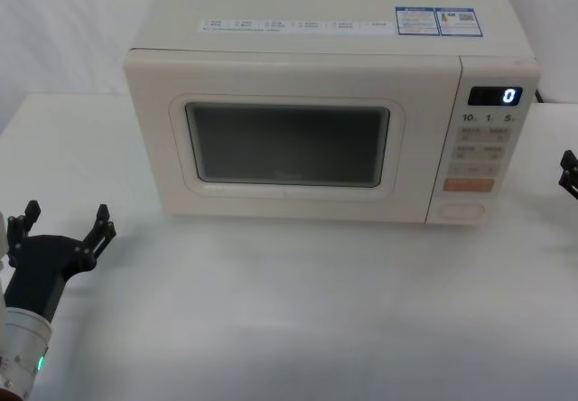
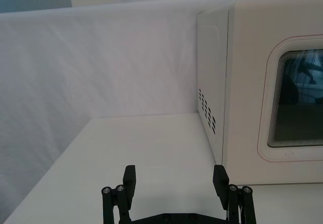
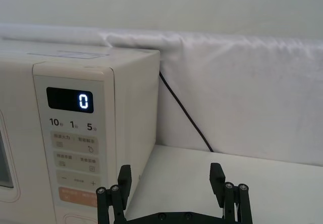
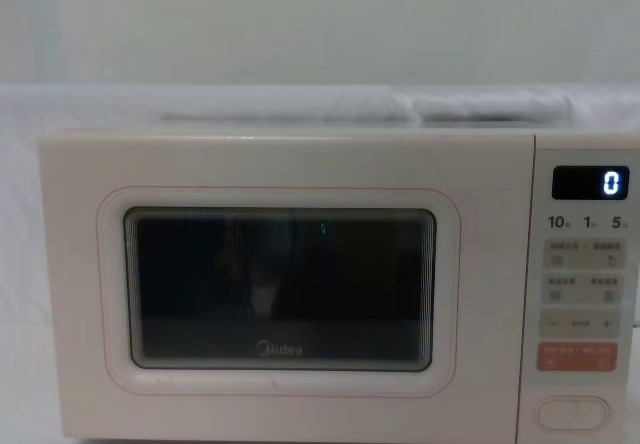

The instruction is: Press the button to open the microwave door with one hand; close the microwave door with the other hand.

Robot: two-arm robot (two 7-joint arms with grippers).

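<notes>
Head view shows the large cream microwave door [image 1: 293, 139] with its dark mesh window sitting flush and closed, ahead of and between both arms. Left end effector [image 1: 68, 223] rests low over the white surface [image 1: 298, 311], fingers spread apart and grasping nothing, short of the door's left edge. Right end effector [image 3: 171, 179] is likewise released and empty, just beside the microwave's right side. Down and across from it, at the foot of the control panel, sits the wide cream pill-shaped button [image 1: 461, 209], directly under an orange rectangular key [image 1: 468, 184]. My worry: the two keys nearly touch, so a slightly high press would hit the orange one, leaving the door shut
</notes>
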